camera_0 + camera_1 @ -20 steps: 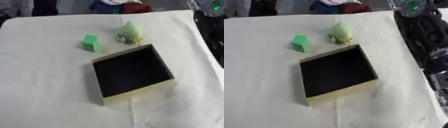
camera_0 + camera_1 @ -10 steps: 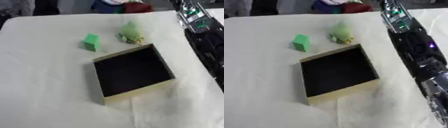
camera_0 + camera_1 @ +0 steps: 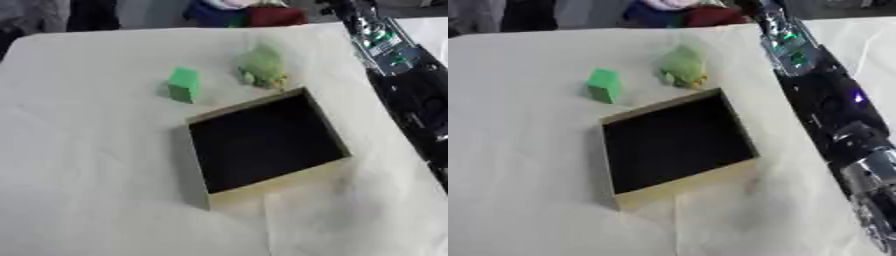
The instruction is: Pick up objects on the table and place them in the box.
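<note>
A shallow box (image 3: 278, 183) with tan walls and a black inside lies askew in the middle of the white cloth. Beyond its far left corner stands a small green block (image 3: 183, 85). A pale green lumpy object (image 3: 262, 67) with a yellowish underside sits just past the box's far edge. My right arm (image 3: 815, 85), black with green lights on the forearm, stretches along the right side of the table from the lower right to the top edge. Its hand lies past the top of both views. My left hand does not show.
The table is covered by a creased white cloth (image 3: 87, 175). Red, blue and dark fabric shapes (image 3: 254, 12) sit beyond the far edge. The arm runs close to the box's right side.
My right arm has swung in from the upper right corner and now reaches farther left along the table's right side. The box, the block and the pale green object have not moved.
</note>
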